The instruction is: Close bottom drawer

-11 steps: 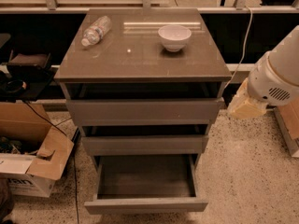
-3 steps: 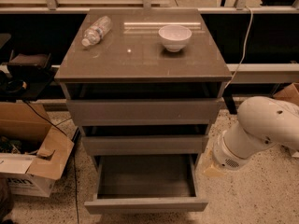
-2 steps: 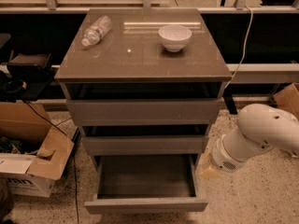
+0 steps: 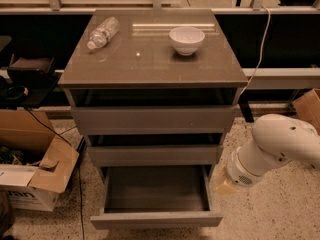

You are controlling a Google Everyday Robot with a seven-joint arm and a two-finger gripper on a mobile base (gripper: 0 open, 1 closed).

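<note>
The bottom drawer (image 4: 156,219) is the lowest of three grey-brown drawers. It is pulled far out toward me, and its shallow box (image 4: 156,189) is empty. The middle drawer (image 4: 155,155) and the taller top drawer (image 4: 152,119) stand out a little from the cabinet. My white arm (image 4: 280,146) reaches in from the right. Its gripper (image 4: 225,186) hangs low beside the right side of the bottom drawer, near its back corner and close to the floor. I cannot tell whether it touches the drawer.
On the cabinet top (image 4: 150,64) lie a plastic water bottle (image 4: 102,33) and a white bowl (image 4: 186,39). An open cardboard box sits on the floor at the left, another box (image 4: 307,109) at the right. A cable (image 4: 257,59) hangs behind the cabinet.
Since the earliest frame my arm has come down from the upper right to the right side of the bottom drawer. Over the last second it barely shifted. The drawer is as far out as before.
</note>
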